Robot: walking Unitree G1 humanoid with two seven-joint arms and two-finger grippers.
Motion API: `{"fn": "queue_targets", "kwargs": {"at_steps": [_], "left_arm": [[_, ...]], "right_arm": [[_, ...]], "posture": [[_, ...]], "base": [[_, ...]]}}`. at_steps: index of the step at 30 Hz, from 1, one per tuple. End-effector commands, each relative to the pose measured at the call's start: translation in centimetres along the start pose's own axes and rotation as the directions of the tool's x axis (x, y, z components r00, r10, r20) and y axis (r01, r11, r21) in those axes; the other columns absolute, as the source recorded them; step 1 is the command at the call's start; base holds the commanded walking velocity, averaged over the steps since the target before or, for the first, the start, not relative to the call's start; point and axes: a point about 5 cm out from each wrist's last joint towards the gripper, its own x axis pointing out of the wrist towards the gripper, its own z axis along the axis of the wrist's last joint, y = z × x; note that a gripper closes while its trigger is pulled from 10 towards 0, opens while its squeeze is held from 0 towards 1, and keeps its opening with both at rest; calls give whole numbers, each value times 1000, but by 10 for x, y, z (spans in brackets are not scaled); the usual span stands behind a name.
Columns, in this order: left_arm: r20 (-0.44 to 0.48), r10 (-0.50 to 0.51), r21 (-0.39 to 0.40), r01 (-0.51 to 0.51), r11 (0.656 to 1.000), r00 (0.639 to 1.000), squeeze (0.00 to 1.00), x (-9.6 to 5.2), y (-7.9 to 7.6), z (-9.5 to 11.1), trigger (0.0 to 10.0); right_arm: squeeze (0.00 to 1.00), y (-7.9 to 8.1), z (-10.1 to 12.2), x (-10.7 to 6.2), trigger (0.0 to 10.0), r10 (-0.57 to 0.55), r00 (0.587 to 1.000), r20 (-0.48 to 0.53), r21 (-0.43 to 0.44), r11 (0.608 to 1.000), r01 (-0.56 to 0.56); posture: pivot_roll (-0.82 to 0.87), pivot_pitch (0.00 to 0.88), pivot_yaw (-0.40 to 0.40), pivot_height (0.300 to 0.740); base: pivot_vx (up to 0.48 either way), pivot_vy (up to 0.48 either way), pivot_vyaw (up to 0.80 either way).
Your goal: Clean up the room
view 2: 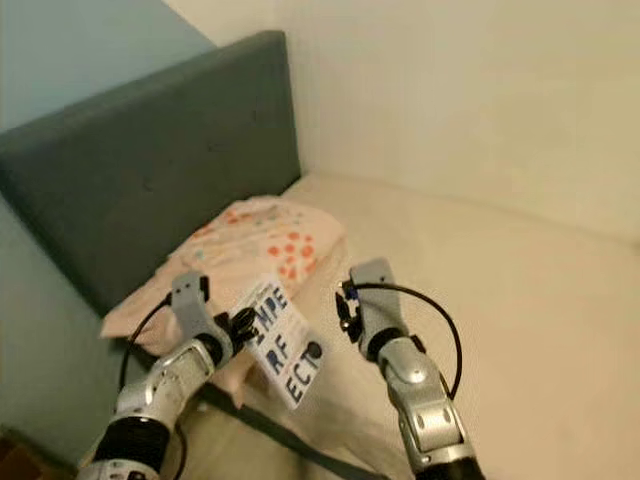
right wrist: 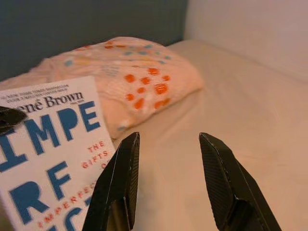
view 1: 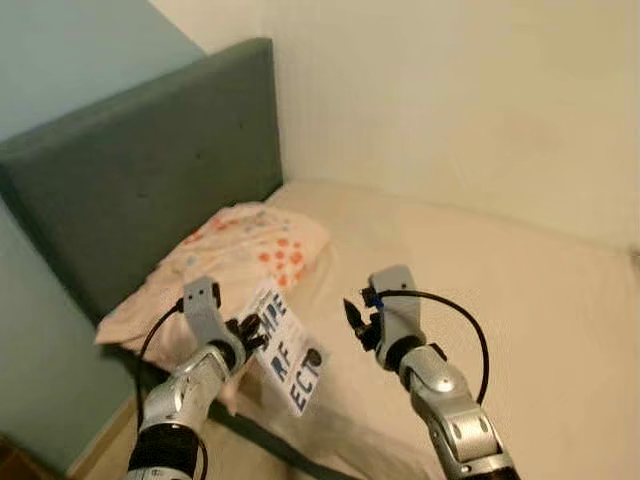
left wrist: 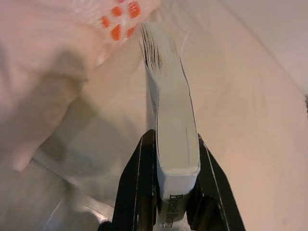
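A white paperback book [view 1: 288, 347] with big blue letters on its cover hangs in the air over the near edge of the bed. My left gripper [view 1: 250, 333] is shut on the book's spine [left wrist: 175, 183], one black finger [left wrist: 138, 187] pressed on each side. My right gripper [view 1: 352, 315] is open, with nothing between its fingers [right wrist: 118, 180], just right of the book [right wrist: 50, 149] and apart from it. Beyond the book lies a peach pillow [view 1: 240, 255] with orange dots.
The bed has a cream sheet [view 1: 500, 290] and a grey-green padded headboard [view 1: 140, 170] on the left. A cream wall [view 1: 450, 100] runs behind the bed. A strip of wooden floor [view 1: 100, 450] shows at the lower left beside a pale blue wall [view 1: 40, 380].
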Motion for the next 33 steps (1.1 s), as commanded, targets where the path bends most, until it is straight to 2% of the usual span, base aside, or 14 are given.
{"fn": "queue_targets", "kwargs": {"at_steps": [1, 4, 6, 9, 33], "left_arm": [[63, -8, 60, 5, 998, 998, 0, -1, -3, 13, 10000], [104, -4, 88, -5, 996, 995, 0, -4, -3, 18, 10000], [170, -14, 155, -13, 988, 985, 0, -9, -4, 26, 10000], [193, -24, 173, -9, 985, 981, 0, -12, -5, 30, 10000], [211, -16, 183, -24, 983, 977, 0, -12, -10, 30, 10000]], "right_arm": [[0, 3, -2, -1, 10000, 16, 1000, 0, 10, 1000, -16], [0, 3, -1, -1, 10000, 17, 1000, 3, 13, 1000, -17], [0, 3, -2, -3, 10000, 14, 1000, 9, 16, 1000, -14], [0, 3, -2, -4, 10000, 10, 1000, 11, 21, 1000, -10], [0, 1, -3, -5, 10000, -1, 1000, 15, 19, 1000, 0]], "posture": [[-128, 33, 22, 740], [-129, 34, 25, 740], [-130, 37, 27, 740], [-129, 38, 28, 740], [-132, 43, 36, 740]], "base": [[0, 0, -800], [0, 0, -800], [0, 0, -800], [0, 0, -800], [0, 0, -771]]}}
